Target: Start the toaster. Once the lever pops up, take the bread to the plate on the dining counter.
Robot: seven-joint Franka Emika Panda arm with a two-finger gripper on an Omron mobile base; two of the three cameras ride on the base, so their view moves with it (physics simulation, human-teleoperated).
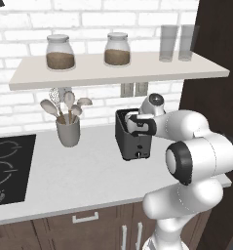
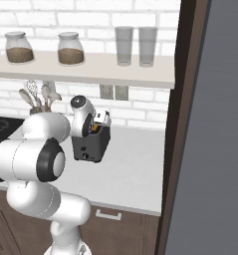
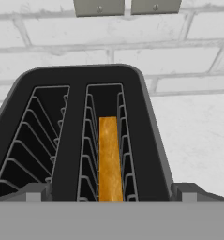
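The toaster [image 1: 133, 136] stands on the white surface [image 1: 64, 176] close to the brick wall [image 1: 20, 105], and everything else is placed from it. Its two slots face up, and in the hand view the bread [image 3: 109, 159] sits upright, low inside the right-hand slot, its golden-orange edge showing between the wire guides; the left-hand slot holds nothing. On the toaster's narrow front face a dark round knob [image 2: 84, 156] shows low down; the lever itself is too small to make out. The end effector [image 3: 111, 191] hangs just above the toaster's top, pointing down into it, with its fingertips [image 3: 34, 192] spread wide, one on each side of the right-hand slot, gripping nothing. The white arm bends over the toaster from the front. To the toaster's left, well apart on the same surface, stands a grey cup [image 1: 68, 131] of spoons and a whisk, and farther left lies a black hob [image 1: 8, 168]. On the wall just behind and above the toaster are two grey sockets [image 1: 134, 89]. Above those runs a pale shelf [image 1: 113, 71] with two lidded jars [image 1: 60, 52] of brown contents and two clear glasses [image 1: 169, 43]. To the toaster's right rises a tall dark brown panel [image 2: 178, 129].
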